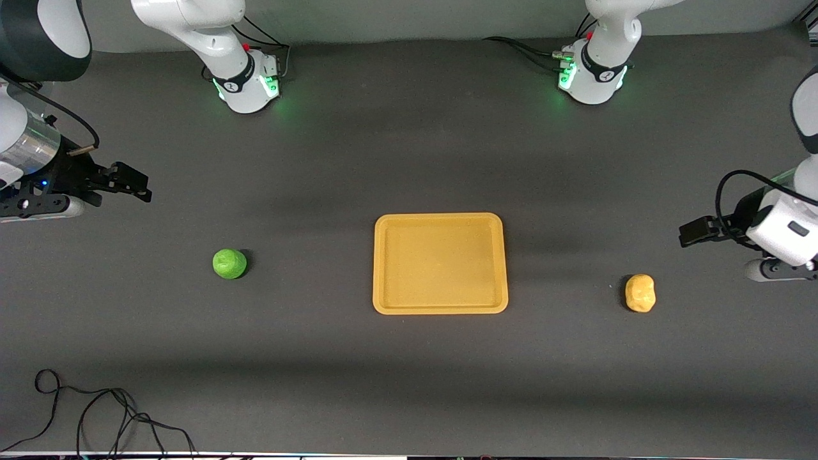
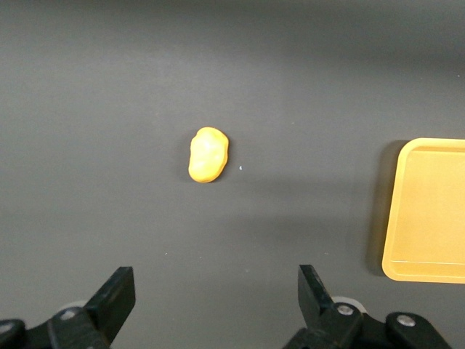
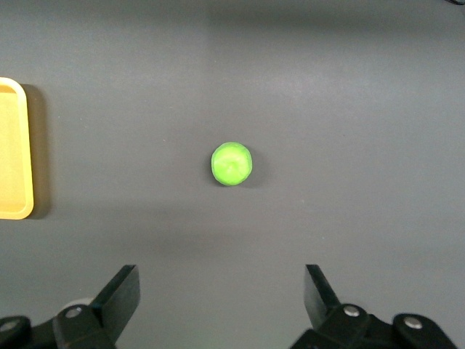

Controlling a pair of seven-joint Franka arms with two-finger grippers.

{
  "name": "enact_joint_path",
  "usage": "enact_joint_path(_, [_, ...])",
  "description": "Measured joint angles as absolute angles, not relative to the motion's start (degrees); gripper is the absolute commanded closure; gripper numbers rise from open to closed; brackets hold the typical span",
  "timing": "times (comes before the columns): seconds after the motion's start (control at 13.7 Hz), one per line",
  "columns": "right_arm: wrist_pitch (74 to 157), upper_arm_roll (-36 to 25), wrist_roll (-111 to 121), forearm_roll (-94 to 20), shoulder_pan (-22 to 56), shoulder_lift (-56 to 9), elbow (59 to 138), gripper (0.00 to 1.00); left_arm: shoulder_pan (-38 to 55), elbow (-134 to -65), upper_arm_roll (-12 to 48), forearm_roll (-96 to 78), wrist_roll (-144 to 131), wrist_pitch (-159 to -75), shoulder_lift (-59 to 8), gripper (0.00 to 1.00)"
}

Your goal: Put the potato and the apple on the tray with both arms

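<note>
The orange-yellow tray (image 1: 440,263) lies bare at the table's middle. The green apple (image 1: 229,263) rests on the table toward the right arm's end, apart from the tray. The yellow-orange potato (image 1: 640,292) rests toward the left arm's end. My right gripper (image 1: 142,188) is open and empty, up in the air over bare table near the apple. My left gripper (image 1: 687,232) is open and empty over bare table near the potato. The left wrist view shows the gripper (image 2: 216,280), the potato (image 2: 208,154) and the tray (image 2: 432,211). The right wrist view shows the gripper (image 3: 221,280), the apple (image 3: 232,163) and the tray's edge (image 3: 13,149).
The two arm bases (image 1: 246,80) (image 1: 591,76) stand along the table's edge farthest from the front camera. A loose black cable (image 1: 96,415) lies on the table near the front camera's edge, toward the right arm's end. The table top is dark grey.
</note>
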State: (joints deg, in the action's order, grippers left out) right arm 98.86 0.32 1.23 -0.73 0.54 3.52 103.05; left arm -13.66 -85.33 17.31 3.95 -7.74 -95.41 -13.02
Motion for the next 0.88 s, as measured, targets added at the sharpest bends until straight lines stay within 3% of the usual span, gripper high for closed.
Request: enact_joint_path(0.88, [98.9, 0.3, 1.2, -0.7, 0.5, 3.5, 103.2, 0.0, -13.7, -84.3, 17.6, 4.0, -7.7, -93.5, -13.2, 0.0])
